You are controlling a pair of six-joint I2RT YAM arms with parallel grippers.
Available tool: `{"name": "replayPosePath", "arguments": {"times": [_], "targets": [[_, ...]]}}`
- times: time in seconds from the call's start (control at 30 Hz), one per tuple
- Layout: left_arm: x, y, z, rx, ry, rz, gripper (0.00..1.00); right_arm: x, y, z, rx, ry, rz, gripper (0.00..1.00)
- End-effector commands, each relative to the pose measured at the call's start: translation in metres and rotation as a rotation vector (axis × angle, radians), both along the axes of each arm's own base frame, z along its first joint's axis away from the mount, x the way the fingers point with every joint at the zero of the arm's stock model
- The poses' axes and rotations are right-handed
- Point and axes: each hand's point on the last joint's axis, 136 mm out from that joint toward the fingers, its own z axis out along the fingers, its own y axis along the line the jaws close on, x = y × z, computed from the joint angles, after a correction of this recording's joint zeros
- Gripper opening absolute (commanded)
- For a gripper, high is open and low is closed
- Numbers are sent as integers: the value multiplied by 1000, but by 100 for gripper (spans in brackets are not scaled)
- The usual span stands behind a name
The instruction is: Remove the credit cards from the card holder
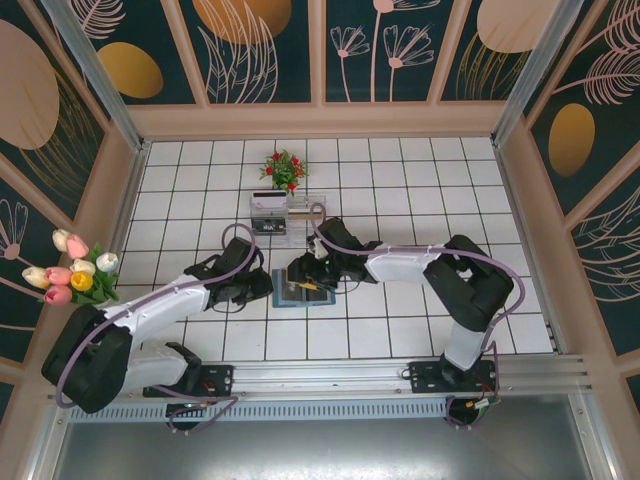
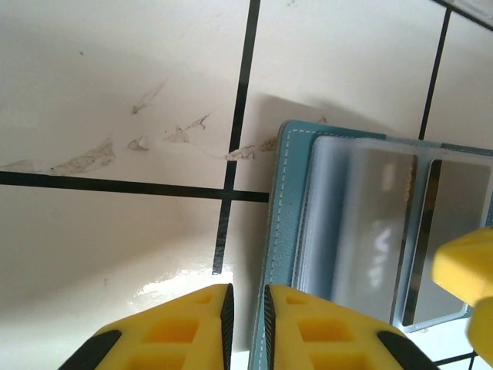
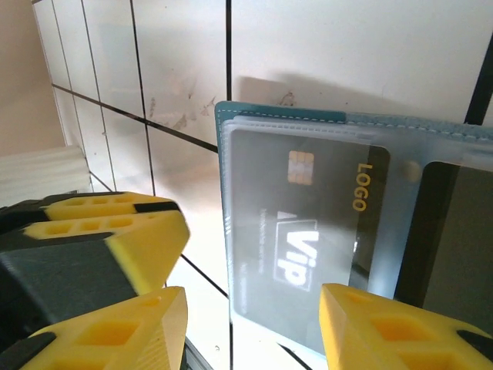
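Hidden/unclear first:
- Top view: the right gripper covers part of the card holder (image 1: pixel 297 299). A strip along its 6 o'clock edge shows; the fingertips there are too small to read.
- The credit cards (image 2: pixel 373 223) sit behind a clear sleeve (image 3: pixel 400 193) with glare. Count unclear, I can make out two.
- Vip card (image 3: pixel 300 231): dark grey, chip, gold "LOGO", white "Vip". Legible in the right wrist view, washed out to plain grey in the left wrist view.
- Second card (image 3: pixel 454 254) is cut off by the frame at 3 o'clock. The holder also runs off frame at 3 o'clock in both wrist views.

Left gripper (image 2: pixel 248 324): fingers nearly together, thin slit between the pads, nothing seen clamped. The holder's stitched teal edge runs under its 3 o'clock finger; can't tell whether that finger touches it. In the top view this gripper sits at the holder's 9 o'clock.

Right gripper (image 3: pixel 253 301): fingers wide apart, holding nothing. They straddle the near end of the Vip card, and the card extends from the gap toward 12 o'clock. One of its yellow fingers pokes into the left wrist view at 3 o'clock, over the second card.

The holder lies open and flat mid-way across the white tiled table (image 1: pixel 400 190), between the two grippers.
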Motion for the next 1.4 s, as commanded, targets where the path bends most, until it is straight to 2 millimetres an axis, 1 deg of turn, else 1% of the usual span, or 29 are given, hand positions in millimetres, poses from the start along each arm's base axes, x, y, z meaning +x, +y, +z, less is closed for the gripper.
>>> {"name": "replayPosePath", "arguments": {"times": [0.0,0.1,0.2,0.27,0.33,0.4,0.5,0.6,0.7,0.87,1.07,1.17,1.37], "targets": [[0,3,8,14,-18,6,19,1,7,-2,-2,13,1,50],[9,-5,25,-31,-59,6,17,3,5,-2,-14,5,-8,50],[16,-22,39,-114,-86,-22,16,11,2,10,-14,-36,-30,50],[19,-32,44,-166,-89,-35,15,16,-3,16,-26,-63,-49,50],[20,-41,43,-204,-81,-47,13,18,-9,17,-40,-76,-58,49],[19,-46,40,-222,-69,-62,11,17,-14,15,-51,-75,-64,47],[18,-44,30,-193,-48,-50,4,15,-20,8,-76,-64,-78,42],[15,-42,19,-181,-15,-43,0,14,-23,3,-86,-52,-89,37],[8,-50,13,-231,26,-53,0,12,-23,0,-92,-41,-94,33],[8,-37,5,-174,23,-13,0,10,-25,-10,-116,-25,-87,29],[1,-37,-9,-178,60,-19,0,10,-24,-17,-126,-14,-81,26],[2,-38,-11,-167,64,-24,0,10,-24,-19,-130,-10,-78,23],[-4,-31,-23,-121,96,-24,0,9,-27,-26,-143,0,-73,22]]}}
